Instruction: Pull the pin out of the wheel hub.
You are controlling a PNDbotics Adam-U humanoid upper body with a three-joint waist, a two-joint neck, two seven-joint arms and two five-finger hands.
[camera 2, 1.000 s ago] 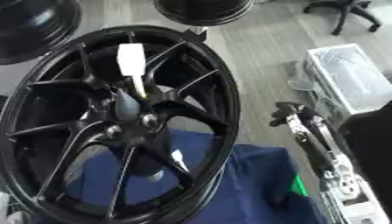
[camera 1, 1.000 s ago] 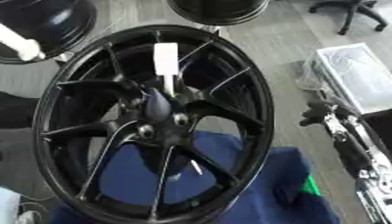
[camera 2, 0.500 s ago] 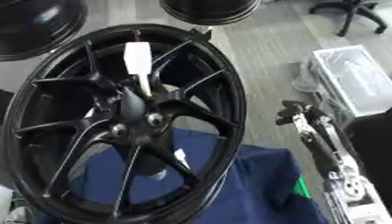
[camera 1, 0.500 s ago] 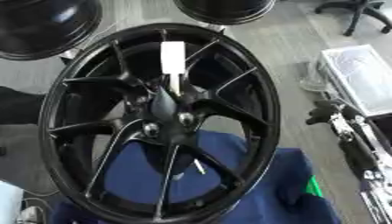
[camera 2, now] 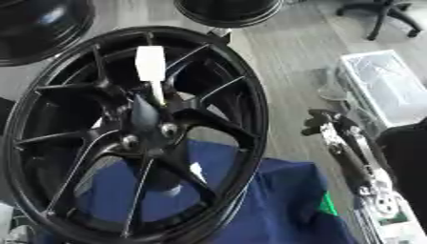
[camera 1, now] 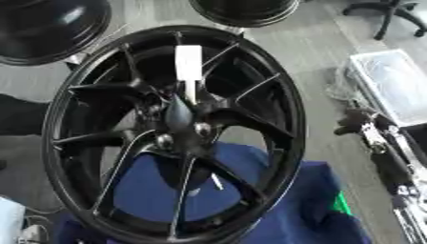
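Looking down through the left eye view, the black wheel hub (camera 1: 171, 133) is filling most of the frame, lying tilted with its spoked face up and its lower rim resting on a blue cloth (camera 1: 292, 209), which is probably there to cushion it and keep it from sliding. The pin (camera 1: 189, 71) is standing in the hub's centre: a white flat tab at the top with a thin white stem running down into the middle of the spokes. Its long axis is running almost straight up the picture, leaning slightly to the left at the top, so the tab end is pointing away from the robot and the stem end is sitting in the bore. A pull would likely need to follow that same line. The right hand (camera 1: 360, 125) is showing at the right edge as a dark shape at the end of a black and silver arm, well apart from the hub; I cannot tell how its fingers are set

Turning to the right eye view, the same hand (camera 2: 321, 123) is hanging beside the hub's right rim, not touching it, and its finger state is again unclear. The pin is sitting untouched in the centre. A clear plastic box (camera 2: 383, 81) is lying on the floor further right. The left hand is not showing in either view
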